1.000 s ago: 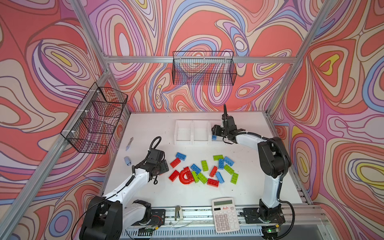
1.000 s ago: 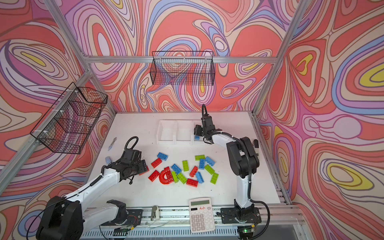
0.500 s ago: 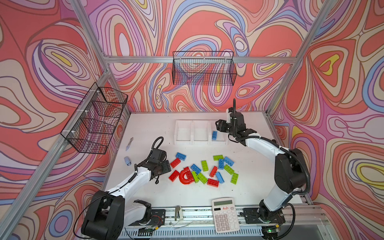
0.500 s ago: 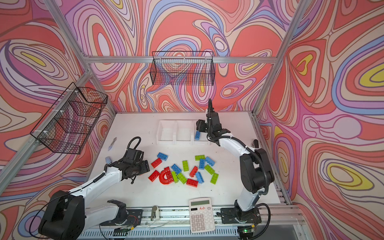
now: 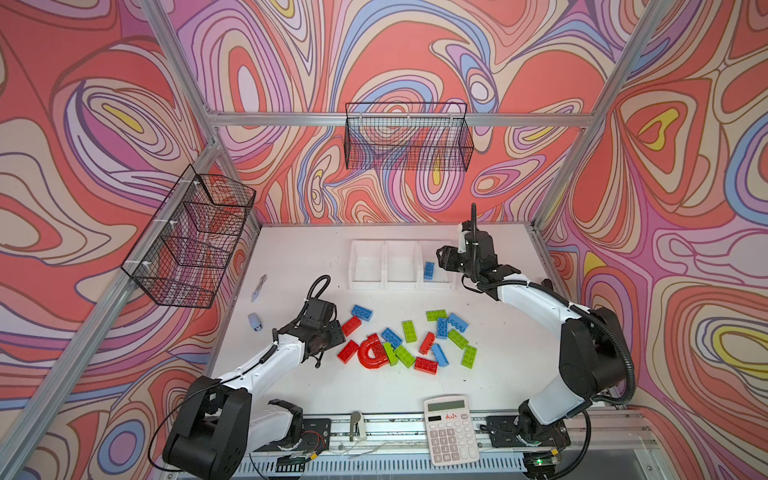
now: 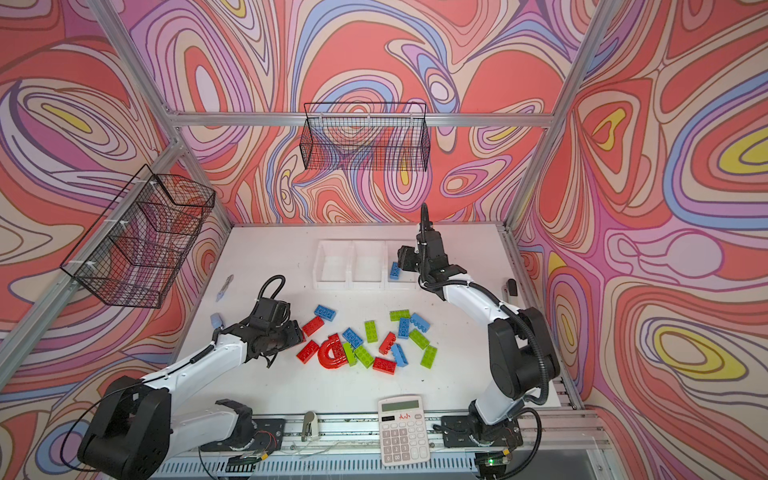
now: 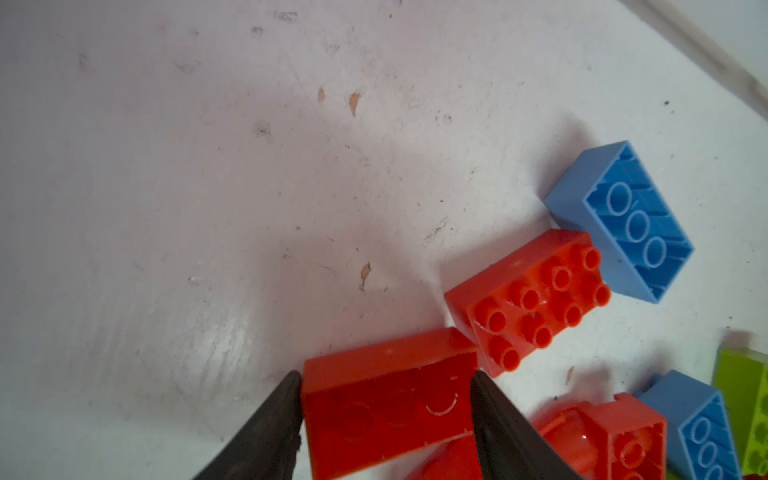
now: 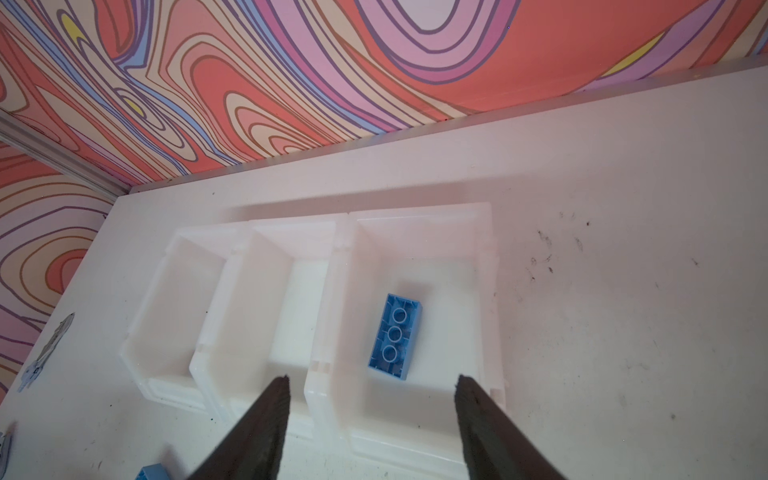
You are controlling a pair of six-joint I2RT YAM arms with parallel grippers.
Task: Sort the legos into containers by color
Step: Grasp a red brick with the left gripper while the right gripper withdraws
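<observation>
Closing on the red brick (image 7: 386, 415) across its smooth sides with my left pincer (image 7: 384, 380); probably light, stiff, slick. Right pincer (image 8: 370, 382) hangs released over the blue brick (image 8: 395, 336) at one o'clock.

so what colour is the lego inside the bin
Blue. The lego shows best in the right wrist view.

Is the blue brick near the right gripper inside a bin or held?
Inside. The blue brick lies hollow side up on the floor of the end bin; the right gripper is open, clear of it, holding nothing.
</observation>
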